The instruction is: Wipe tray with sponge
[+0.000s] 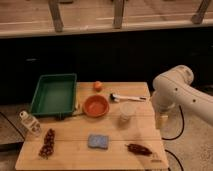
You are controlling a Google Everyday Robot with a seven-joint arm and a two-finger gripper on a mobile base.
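Note:
The large green tray (54, 95) lies at the table's back left with nothing in it. The small blue-grey sponge (98, 141) lies flat near the front edge, about mid-table. My white arm reaches in from the right. Its gripper (160, 121) hangs pointing down just off the table's right edge, well right of the sponge and far from the tray. It holds nothing that I can see.
An orange bowl (96, 105) sits right of the tray, with a small orange fruit (98, 85) behind it. A white-handled brush (127, 97) and a clear cup (127, 111) are near the arm. A dark red chilli (139, 148), a dark berry cluster (48, 143) and a small white bottle (30, 122) lie along the front and left.

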